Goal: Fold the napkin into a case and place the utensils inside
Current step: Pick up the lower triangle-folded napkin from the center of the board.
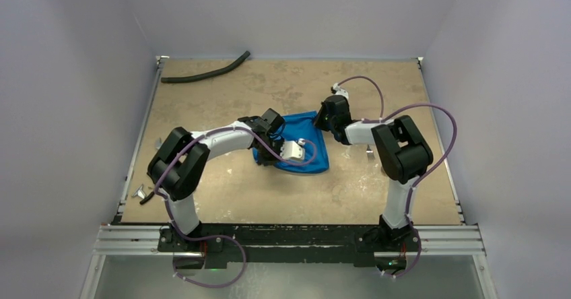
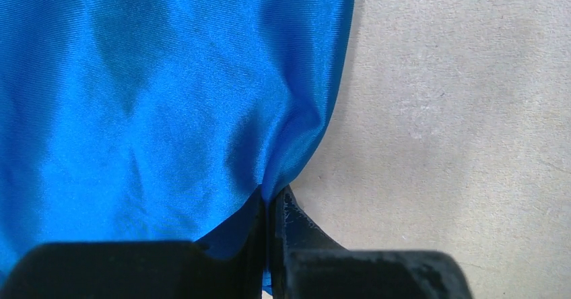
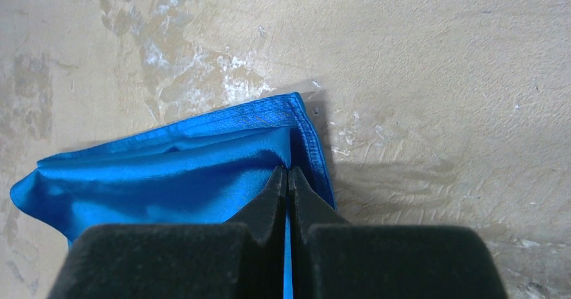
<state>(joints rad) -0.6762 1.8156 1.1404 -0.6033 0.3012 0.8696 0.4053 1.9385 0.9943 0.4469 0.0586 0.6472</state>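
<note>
The shiny blue napkin (image 1: pixel 306 152) lies rumpled and partly folded on the table's middle. My left gripper (image 1: pixel 273 137) is over its left part; in the left wrist view the gripper (image 2: pixel 273 194) is shut on a pinched fold at the edge of the napkin (image 2: pixel 135 97). My right gripper (image 1: pixel 328 116) is at the far right corner; in the right wrist view the gripper (image 3: pixel 288 171) is shut on the napkin (image 3: pixel 168 171) just inside its hemmed corner. A small silver piece (image 1: pixel 369 152) shows beside the right arm, too small to name. The spoon is not in view.
A long black hose (image 1: pixel 209 70) lies at the far left of the table (image 1: pixel 222 191). A small silver object (image 1: pixel 141 192) sits at the near left edge. Grey walls close in the table on three sides.
</note>
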